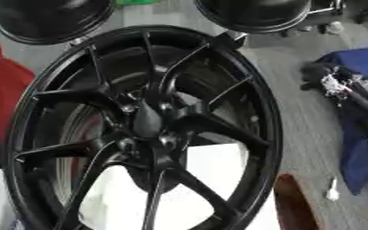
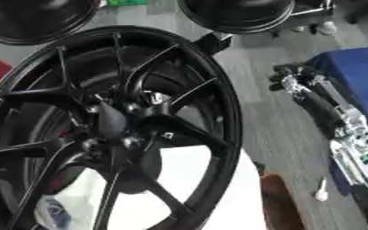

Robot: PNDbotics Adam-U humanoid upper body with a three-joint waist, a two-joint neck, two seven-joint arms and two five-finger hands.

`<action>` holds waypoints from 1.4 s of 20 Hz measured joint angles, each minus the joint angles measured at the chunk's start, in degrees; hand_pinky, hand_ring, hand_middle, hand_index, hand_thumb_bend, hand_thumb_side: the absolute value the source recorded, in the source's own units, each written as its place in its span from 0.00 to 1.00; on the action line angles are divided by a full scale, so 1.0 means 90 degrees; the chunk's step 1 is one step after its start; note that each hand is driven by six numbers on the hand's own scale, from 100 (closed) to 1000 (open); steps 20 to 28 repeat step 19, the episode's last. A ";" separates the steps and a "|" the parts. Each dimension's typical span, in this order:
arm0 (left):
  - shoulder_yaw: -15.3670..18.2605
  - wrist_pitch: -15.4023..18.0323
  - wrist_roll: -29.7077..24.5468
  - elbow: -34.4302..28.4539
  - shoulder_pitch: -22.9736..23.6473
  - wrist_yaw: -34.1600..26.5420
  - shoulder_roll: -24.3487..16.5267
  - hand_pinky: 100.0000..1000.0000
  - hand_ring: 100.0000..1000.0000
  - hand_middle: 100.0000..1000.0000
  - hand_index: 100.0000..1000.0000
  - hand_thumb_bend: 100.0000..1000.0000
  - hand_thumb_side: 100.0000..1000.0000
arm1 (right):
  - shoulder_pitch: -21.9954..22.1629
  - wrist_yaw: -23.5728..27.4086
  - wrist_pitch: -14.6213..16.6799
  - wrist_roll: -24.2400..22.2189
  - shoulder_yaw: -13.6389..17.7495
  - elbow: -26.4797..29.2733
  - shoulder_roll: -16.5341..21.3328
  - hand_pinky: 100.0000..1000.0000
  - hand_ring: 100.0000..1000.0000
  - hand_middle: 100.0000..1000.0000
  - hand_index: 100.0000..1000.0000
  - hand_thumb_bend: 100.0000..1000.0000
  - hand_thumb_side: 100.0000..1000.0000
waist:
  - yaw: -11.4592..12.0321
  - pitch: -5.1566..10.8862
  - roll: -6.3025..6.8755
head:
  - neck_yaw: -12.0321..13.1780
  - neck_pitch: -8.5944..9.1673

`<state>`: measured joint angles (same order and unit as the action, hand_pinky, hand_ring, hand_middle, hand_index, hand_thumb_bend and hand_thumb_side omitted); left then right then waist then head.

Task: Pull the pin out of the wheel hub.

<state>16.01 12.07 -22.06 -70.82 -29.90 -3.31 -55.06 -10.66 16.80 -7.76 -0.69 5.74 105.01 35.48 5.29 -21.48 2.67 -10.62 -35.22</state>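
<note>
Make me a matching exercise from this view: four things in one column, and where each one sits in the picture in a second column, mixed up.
Things:
1. wheel rim
2. blue cloth
3. red object
4. robot arm

Places:
A. left edge
B. centre, filling most of the view
C. right side, in front of the blue cloth
D. right edge, on the grey floor

Pairs: 1-B, 2-D, 3-A, 4-C
</note>
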 measured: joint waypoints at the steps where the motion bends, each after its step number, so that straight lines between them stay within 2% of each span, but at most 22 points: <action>1: 0.0049 -0.0019 0.0108 -0.0036 0.0074 -0.0086 0.0047 0.75 0.71 0.67 0.79 0.56 0.58 | -0.0003 0.0002 0.0004 0.0006 0.0010 0.0001 0.0000 0.97 0.70 0.64 0.77 0.00 0.53 | 0.0000 0.0000 0.0002 | 0.0001 -0.0001; 2: 0.0075 -0.0046 0.0218 -0.0079 0.0140 -0.0169 0.0092 0.75 0.70 0.65 0.77 0.52 0.55 | -0.0006 0.0004 0.0008 0.0012 0.0025 0.0001 0.0000 0.97 0.70 0.64 0.77 0.00 0.53 | 0.0000 0.0000 0.0001 | 0.0001 -0.0002; 4: 0.0089 -0.0118 0.0434 -0.0198 0.0250 -0.0341 0.0193 0.75 0.69 0.63 0.76 0.51 0.53 | -0.0013 0.0009 0.0016 0.0021 0.0030 0.0002 0.0000 0.97 0.70 0.64 0.77 0.00 0.53 | 0.0000 0.0000 -0.0006 | 0.0002 -0.0004; 7: 0.0087 -0.0247 0.0761 -0.0408 0.0319 -0.0572 0.0316 0.72 0.64 0.56 0.70 0.39 0.47 | -0.0028 0.0028 0.0019 0.0024 0.0031 0.0003 0.0000 0.97 0.70 0.64 0.77 0.00 0.53 | 0.0001 0.0003 -0.0021 | 0.0025 -0.0033; 9: 0.0091 -0.0386 0.0973 -0.0531 0.0327 -0.0740 0.0408 0.71 0.62 0.54 0.68 0.37 0.46 | -0.0040 0.0041 0.0020 0.0026 0.0032 0.0003 0.0000 0.97 0.70 0.64 0.77 0.00 0.52 | 0.0004 0.0028 -0.0030 | 0.0040 -0.0052; 14: 0.0122 -0.0844 0.1495 -0.0985 0.0397 -0.1203 0.0725 0.70 0.61 0.53 0.67 0.35 0.47 | -0.0044 0.0061 0.0022 0.0030 0.0045 0.0004 0.0000 0.97 0.70 0.64 0.77 0.00 0.52 | 0.0009 0.0059 -0.0040 | 0.0053 -0.0058; 19: 0.0123 -0.1290 0.2023 -0.1594 0.0481 -0.1509 0.1270 0.70 0.61 0.53 0.67 0.35 0.48 | -0.0096 0.0103 0.0028 0.0050 0.0053 0.0005 0.0000 0.97 0.70 0.64 0.77 0.00 0.51 | 0.0006 0.0119 -0.0057 | 0.0058 -0.0085; 28: 0.0123 -0.1290 0.2023 -0.1594 0.0481 -0.1509 0.1270 0.70 0.61 0.53 0.67 0.35 0.48 | -0.0096 0.0103 0.0028 0.0050 0.0053 0.0005 0.0000 0.97 0.70 0.64 0.77 0.00 0.51 | 0.0006 0.0119 -0.0057 | 0.0058 -0.0085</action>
